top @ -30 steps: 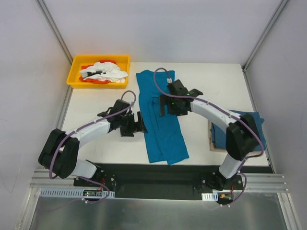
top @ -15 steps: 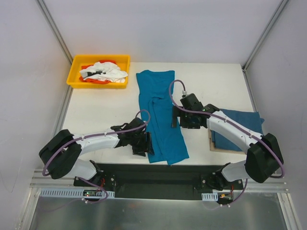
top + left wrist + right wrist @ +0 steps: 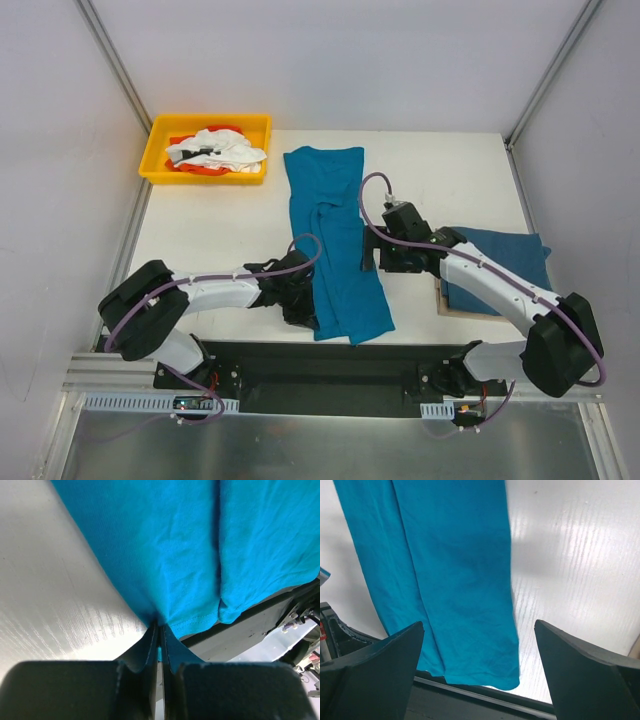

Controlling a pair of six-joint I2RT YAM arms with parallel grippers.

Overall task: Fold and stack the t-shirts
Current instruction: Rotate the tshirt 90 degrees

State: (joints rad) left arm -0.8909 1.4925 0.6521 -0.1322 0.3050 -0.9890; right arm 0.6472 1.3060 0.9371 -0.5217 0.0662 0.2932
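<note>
Nearest me, the left end effector [image 3: 159,630] is pinched tight on the near left hem corner of the t-shirt [image 3: 335,240]. The shirt is folded into a long strip down the middle of the white surface [image 3: 200,230], its hem at the near edge. Just beyond, the right end effector [image 3: 477,625] is spread wide over the strip's right edge. To the right lies a second folded t-shirt [image 3: 505,255]. At the far left corner stands a yellow bin [image 3: 160,150] of white and orange cloth.

Bright, even overhead light; glare streaks the white table [image 3: 570,580].
</note>
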